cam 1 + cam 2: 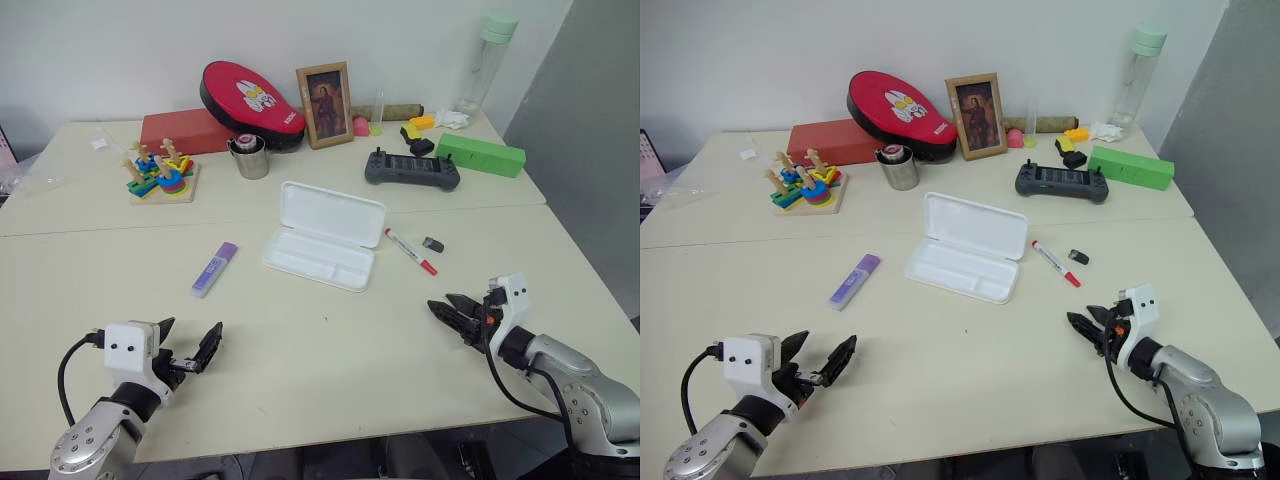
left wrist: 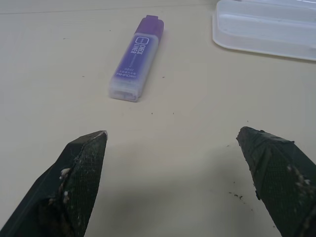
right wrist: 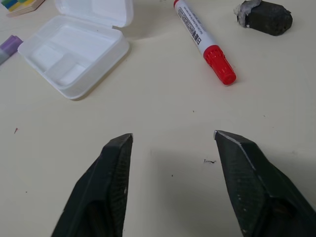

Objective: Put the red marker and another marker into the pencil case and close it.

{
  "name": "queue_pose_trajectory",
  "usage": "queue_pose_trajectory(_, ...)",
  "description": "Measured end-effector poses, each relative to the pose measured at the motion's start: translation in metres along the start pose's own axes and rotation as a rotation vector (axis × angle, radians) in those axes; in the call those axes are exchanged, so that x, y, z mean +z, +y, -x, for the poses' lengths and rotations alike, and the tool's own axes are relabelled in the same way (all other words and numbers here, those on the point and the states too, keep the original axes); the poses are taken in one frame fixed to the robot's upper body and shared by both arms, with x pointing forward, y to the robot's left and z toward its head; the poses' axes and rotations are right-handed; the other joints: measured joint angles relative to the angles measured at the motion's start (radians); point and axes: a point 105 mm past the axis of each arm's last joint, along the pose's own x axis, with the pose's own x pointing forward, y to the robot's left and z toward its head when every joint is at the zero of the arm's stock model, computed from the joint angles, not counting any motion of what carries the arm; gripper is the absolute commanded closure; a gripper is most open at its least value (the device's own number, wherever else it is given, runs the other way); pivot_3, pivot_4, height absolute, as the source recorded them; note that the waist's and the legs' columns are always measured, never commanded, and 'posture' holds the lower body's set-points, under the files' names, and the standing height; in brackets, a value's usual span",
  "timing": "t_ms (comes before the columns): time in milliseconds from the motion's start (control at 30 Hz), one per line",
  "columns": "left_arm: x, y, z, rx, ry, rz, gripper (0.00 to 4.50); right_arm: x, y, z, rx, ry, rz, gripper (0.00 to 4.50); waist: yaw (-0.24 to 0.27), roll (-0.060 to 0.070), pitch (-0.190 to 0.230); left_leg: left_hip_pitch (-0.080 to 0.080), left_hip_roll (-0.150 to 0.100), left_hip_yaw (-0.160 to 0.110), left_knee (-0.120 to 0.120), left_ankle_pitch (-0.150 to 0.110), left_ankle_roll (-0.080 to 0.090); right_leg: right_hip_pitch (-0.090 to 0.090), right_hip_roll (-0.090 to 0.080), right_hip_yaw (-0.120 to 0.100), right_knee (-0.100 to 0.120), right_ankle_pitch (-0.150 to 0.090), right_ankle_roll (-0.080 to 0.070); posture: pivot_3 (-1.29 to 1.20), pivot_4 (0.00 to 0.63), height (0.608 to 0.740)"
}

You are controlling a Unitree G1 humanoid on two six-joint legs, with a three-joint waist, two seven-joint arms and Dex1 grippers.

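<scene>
Left eye view: cream bench (image 1: 300, 340), smooth and matte, seam running across mid-depth. White case (image 1: 322, 236) at centre, hard plastic with rounded corners, lid tipped up toward 12 o'clock, moulded compartments bare. Purple marker (image 1: 214, 269) at 9 o'clock of the case, stubby, translucent body, lying flat and well apart. Red marker (image 1: 410, 250) at 3 o'clock of the case, thin white barrel, red cap pointing toward 5 o'clock, just beside the tray. Small dark stub (image 1: 432, 244) just past it at 3 o'clock. Nothing between either marker and the case.

Along the 12 o'clock edge: red box (image 1: 185, 131), red padded oval (image 1: 250, 102), framed picture (image 1: 325, 105), metal cup (image 1: 250, 157), coloured wooden stacker (image 1: 162, 175), black controller (image 1: 411, 169), green box (image 1: 480, 155), clear bottle (image 1: 490, 60).

Left gripper (image 1: 188, 351) at 7 o'clock, black ridged fingers spread wide, empty, aimed toward the purple marker. Right gripper (image 1: 450, 312) at 5 o'clock, fingers apart, empty, facing the red marker, not touching.
</scene>
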Motion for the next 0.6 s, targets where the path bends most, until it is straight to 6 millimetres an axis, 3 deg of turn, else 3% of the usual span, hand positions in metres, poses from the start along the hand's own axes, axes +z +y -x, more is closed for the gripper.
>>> queue_pose_trajectory(133, 0.000, 0.000, 0.000, 0.000, 0.001, 0.001, 0.00, 0.004, 0.003, 0.000, 0.015, -0.004, 0.017, 0.02, 0.000, 0.000, 0.000, 0.000, 0.000, 0.000, 0.000, 0.000, 0.000, 0.000, 0.000, 0.000, 0.000, 0.000, 0.000, 0.00, 0.150, 0.740)
queue_pose_trajectory(300, 0.000, -0.002, 0.000, -0.019, 0.011, 0.009, 0.00, 0.014, 0.014, -0.002, 0.111, 0.037, 0.122, 0.02, 0.000, 0.000, 0.000, 0.000, 0.000, 0.000, 0.000, 0.000, 0.000, 0.000, 0.000, 0.000, 0.000, 0.000, 0.000, 0.00, 0.150, 0.740)
queue_pose_trajectory(600, 0.023, -0.004, -0.005, -0.089, -0.023, -0.046, 0.00, 0.037, 0.042, -0.020, 0.275, 0.084, 0.339, 0.02, 0.000, 0.000, 0.000, 0.000, 0.000, 0.000, 0.000, 0.000, 0.000, 0.000, 0.000, 0.000, 0.000, 0.002, 0.003, 0.00, 0.150, 0.740)
